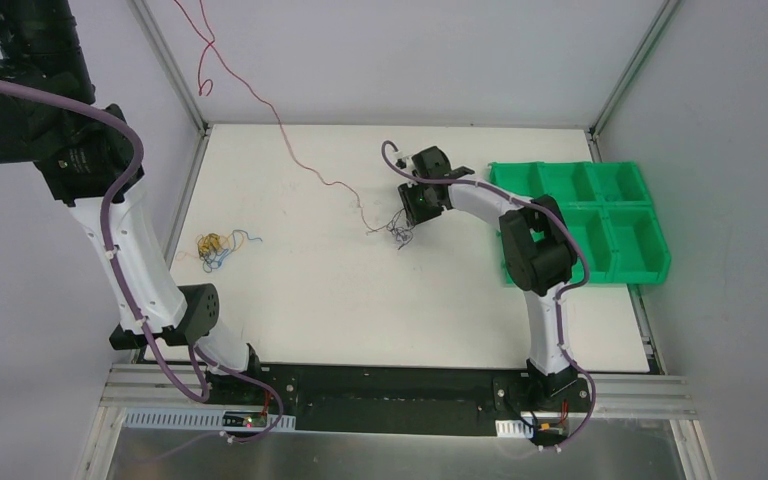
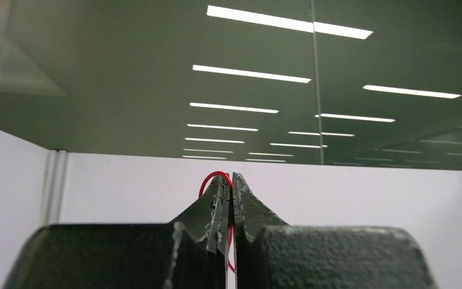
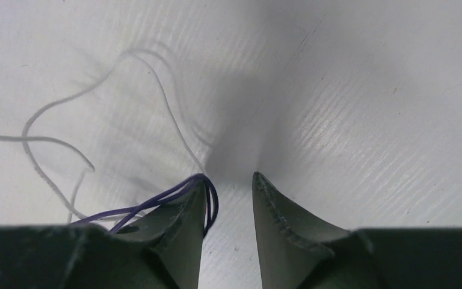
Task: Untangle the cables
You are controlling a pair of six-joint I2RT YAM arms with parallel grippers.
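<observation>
A long red wire (image 1: 290, 150) runs from the top edge of the top view down across the table to a small dark scribbly bundle (image 1: 395, 233). My left gripper (image 2: 231, 176) is raised out of the top view and is shut on the red wire (image 2: 218, 172), which loops over its tip. My right gripper (image 1: 405, 215) is low over the dark bundle. In the right wrist view it (image 3: 228, 179) is open, with a purple wire (image 3: 156, 200) hooked round its left finger. A thin white wire (image 3: 25, 133) lies on the table beyond it. A yellow-and-blue bundle (image 1: 218, 248) lies apart at the left.
A green bin (image 1: 580, 215) with several compartments stands at the table's right edge, beside the right arm's elbow. Metal frame posts stand at the back corners. The left arm rises steeply along the left wall.
</observation>
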